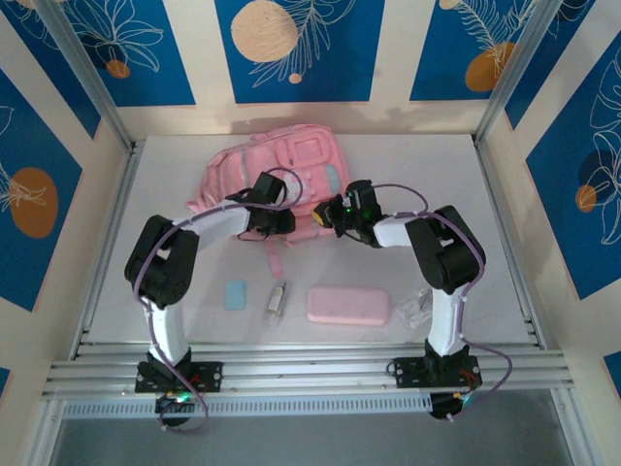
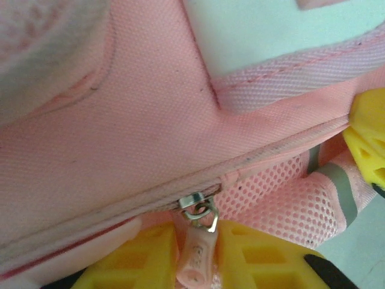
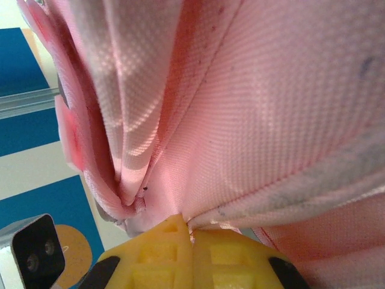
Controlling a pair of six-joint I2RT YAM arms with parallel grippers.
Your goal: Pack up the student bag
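White tabletop (image 1: 456, 175): pink woven student bag (image 1: 291, 160); left pincer (image 2: 195, 233) pinches its zip pull (image 2: 195, 260), right pincer (image 3: 191, 224) its fabric (image 3: 271, 90).

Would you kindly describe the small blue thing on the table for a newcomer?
Below the big pink backpack in the overhead view lies a row of small things. The blue piece is leftmost and the only blue one; its neighbours are a slim pale item and a pink pencil case.
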